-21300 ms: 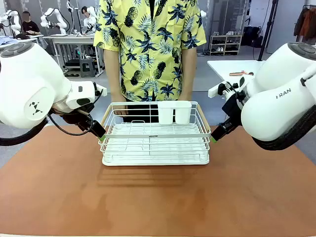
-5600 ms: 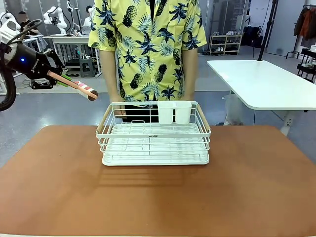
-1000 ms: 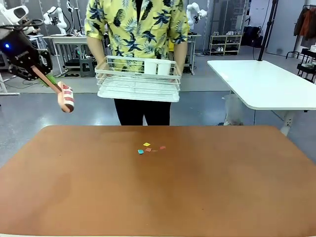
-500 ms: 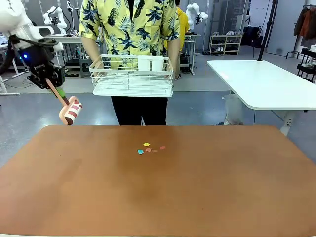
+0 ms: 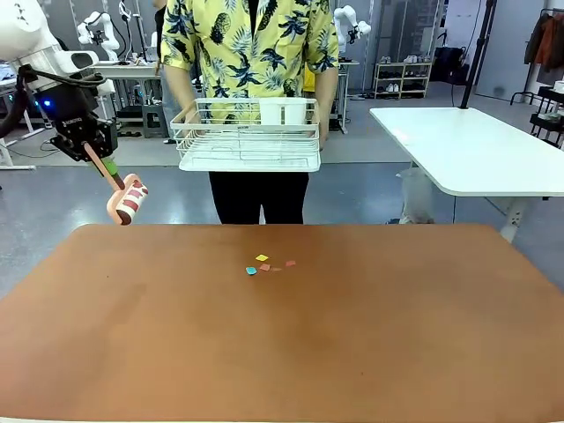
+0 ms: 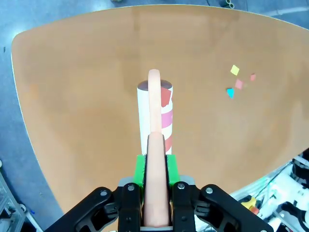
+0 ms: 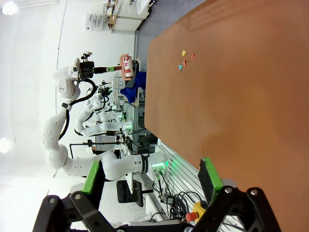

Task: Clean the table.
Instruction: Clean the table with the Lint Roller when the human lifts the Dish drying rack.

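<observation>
Left gripper point(image 5: 104, 164) clamps the handle of a lint roller point(image 5: 128, 198); paper scraps point(image 5: 264, 264) dot the bench point(image 5: 370, 344) below-right of it; right gripper point(image 7: 150, 175) gapes empty.

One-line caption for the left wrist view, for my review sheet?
Left gripper shut on a lint roller, aimed at the terracotta table with coloured scraps.

left gripper point(image 6: 154, 164): green pads clamped on the lint roller's pink handle | lint roller point(image 6: 162, 121): white head with pink and red stripes, pointing away from the gripper, over the table point(image 6: 77, 96) | paper scraps point(image 6: 238, 84): yellow, red, pink and blue, clustered on the table right of the roller head, well apart from it
</observation>
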### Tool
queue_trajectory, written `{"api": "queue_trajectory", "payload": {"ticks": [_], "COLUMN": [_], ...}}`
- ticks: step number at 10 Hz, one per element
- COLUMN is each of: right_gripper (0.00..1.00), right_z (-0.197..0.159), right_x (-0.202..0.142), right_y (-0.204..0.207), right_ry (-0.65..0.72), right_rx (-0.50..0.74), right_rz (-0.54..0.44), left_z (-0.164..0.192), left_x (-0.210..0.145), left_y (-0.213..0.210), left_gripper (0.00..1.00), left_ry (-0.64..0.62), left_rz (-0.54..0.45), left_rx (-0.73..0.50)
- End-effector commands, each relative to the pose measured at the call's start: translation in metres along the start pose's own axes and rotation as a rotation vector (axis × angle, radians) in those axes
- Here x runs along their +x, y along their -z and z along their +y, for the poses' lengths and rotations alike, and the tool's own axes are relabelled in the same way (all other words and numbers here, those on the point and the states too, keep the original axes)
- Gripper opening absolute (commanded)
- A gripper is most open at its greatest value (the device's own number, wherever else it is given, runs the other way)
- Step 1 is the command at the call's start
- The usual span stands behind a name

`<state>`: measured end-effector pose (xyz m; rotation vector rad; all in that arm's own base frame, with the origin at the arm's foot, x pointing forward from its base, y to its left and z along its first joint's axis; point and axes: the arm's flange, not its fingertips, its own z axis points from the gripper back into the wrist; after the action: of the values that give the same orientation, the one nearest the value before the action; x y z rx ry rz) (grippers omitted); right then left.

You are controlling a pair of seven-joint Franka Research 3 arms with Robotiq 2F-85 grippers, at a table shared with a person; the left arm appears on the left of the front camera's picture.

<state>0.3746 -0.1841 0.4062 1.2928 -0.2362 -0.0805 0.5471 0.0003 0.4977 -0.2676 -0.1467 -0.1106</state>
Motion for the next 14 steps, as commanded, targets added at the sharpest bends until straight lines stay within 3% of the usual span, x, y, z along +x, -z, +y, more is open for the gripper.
{"api": "queue_trajectory", "payload": {"ticks": [1, 3, 8, 12, 13, 14], "right_gripper": [1.0, 1.0, 1.0, 1.0, 1.0, 1.0], "right_z": [0.003, 0.003, 0.003, 0.003, 0.003, 0.003], "right_x": [0.0, 0.0, 0.0, 0.0, 0.0, 0.0], "right_y": [0.0, 0.0, 0.0, 0.0, 0.0, 0.0], "right_ry": [-0.008, -0.008, -0.008, -0.008, -0.008, -0.008], "right_rx": [0.008, 0.008, 0.008, 0.008, 0.008, 0.008], "right_rz": [0.0, 0.0, 0.0, 0.0, 0.0, 0.0], "left_z": [0.02, 0.042, 0.072, 0.091, 0.102, 0.105], "left_x": [-0.003, -0.007, -0.023, -0.008, -0.003, 0.0], "left_y": [0.023, 0.052, 0.11, 0.154, 0.157, 0.161], "left_gripper": [0.21, 0.21, 0.21, 0.21, 0.21, 0.21], "left_ry": [-0.01, -0.048, -0.057, -0.051, -0.055, -0.069], "left_rz": [0.02, -0.002, -0.04, 0.059, 0.131, 0.144], "left_rx": [-0.03, -0.169, -0.29, -0.349, -0.395, -0.359]}}
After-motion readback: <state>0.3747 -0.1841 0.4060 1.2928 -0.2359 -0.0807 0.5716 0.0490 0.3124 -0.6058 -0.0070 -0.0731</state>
